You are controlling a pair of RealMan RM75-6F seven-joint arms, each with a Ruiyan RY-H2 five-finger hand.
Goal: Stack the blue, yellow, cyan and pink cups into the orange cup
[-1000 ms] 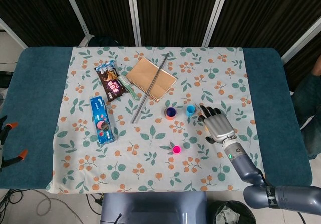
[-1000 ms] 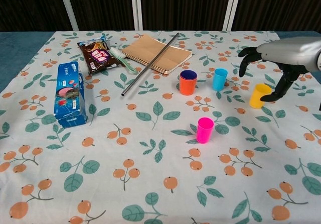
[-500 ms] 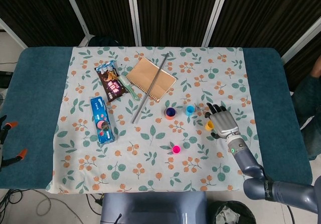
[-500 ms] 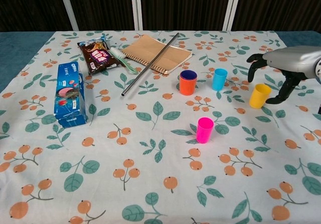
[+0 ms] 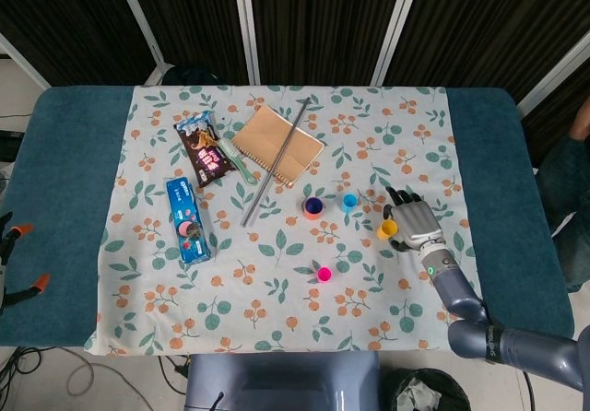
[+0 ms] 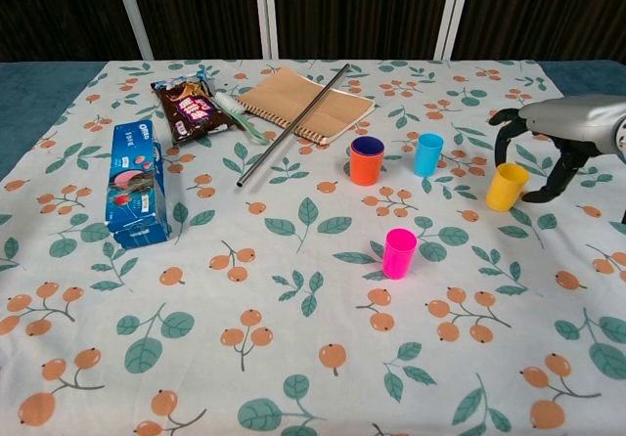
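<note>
Nearest the front edge of the counter [image 6: 59, 104], the pink cup [image 6: 399, 252] stands upright and alone on the leaf-print cloth [image 6: 293, 358], well apart from any hand, presumably left for a later turn. Further back toward the right edge, the right hand [image 6: 548, 148] hangs over the yellow cup [image 6: 507, 186], fingers [image 6: 504, 133] curled down on the far side and the thumb on the near right side, a gap visible all round; it holds nothing yet. Judged as a cage set up for a side grasp, so closing would pinch the cup wall. Cup upright, mouth up, which suits nesting. Further back and left, cyan cup [image 6: 427, 153] stands just beside the orange cup [image 6: 367, 160]; a dark blue rim shows inside the orange one, so the blue cup [image 6: 368, 146] seems already nested. At the far-left part lie a notebook [image 6: 306, 104] with a metal rod [image 6: 293, 125] across it, a toothbrush [image 6: 240, 115], a snack packet [image 6: 190, 107] and a biscuit box [image 6: 135, 184], none blocking the route. Left hand seen only in the head view, at the far-left edge.
</note>
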